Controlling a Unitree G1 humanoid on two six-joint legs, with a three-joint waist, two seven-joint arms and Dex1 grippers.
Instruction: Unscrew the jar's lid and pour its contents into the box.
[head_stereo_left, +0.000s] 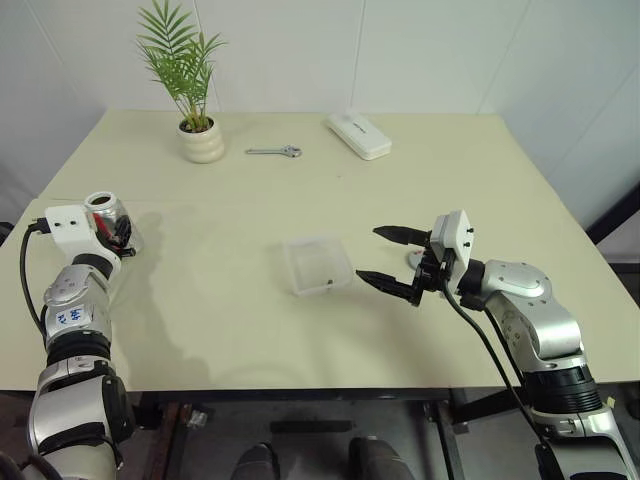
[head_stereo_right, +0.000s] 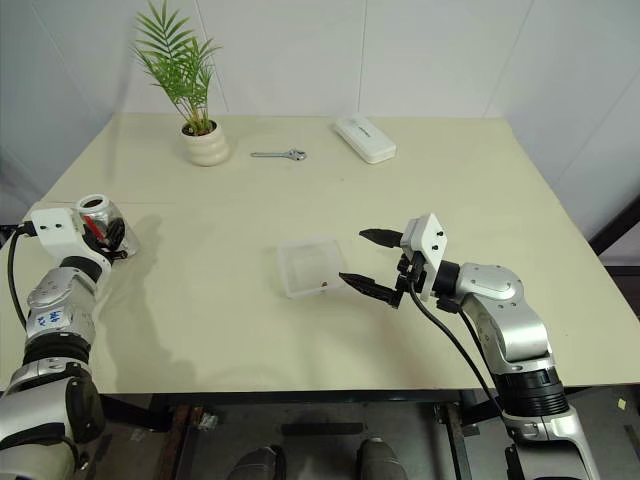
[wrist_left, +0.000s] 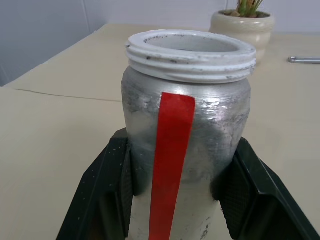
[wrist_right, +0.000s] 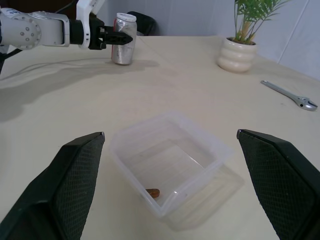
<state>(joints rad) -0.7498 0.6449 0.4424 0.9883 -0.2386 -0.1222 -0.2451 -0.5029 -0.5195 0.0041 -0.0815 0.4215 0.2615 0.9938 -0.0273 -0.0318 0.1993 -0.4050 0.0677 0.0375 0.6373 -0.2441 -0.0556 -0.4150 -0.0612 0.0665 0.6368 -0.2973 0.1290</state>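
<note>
Right end effector (head_stereo_left: 392, 259) stands wide apart beside the clear plastic square box (head_stereo_left: 316, 265) mid-worktop, a small dark piece (wrist_right: 153, 192) inside. Left end effector (wrist_right: 118, 36) clamps the lidless grey red-striped jar (wrist_left: 186, 135) upright near the worktop's left edge, apparently emptied.

You cannot see the base of the jar (wrist_left: 185, 145) in the left wrist view, where the picture's edge and the left gripper's fingers (wrist_left: 107, 192) cut it off. The palm's (wrist_right: 255, 12) upper fronds run off the right wrist view.
</note>
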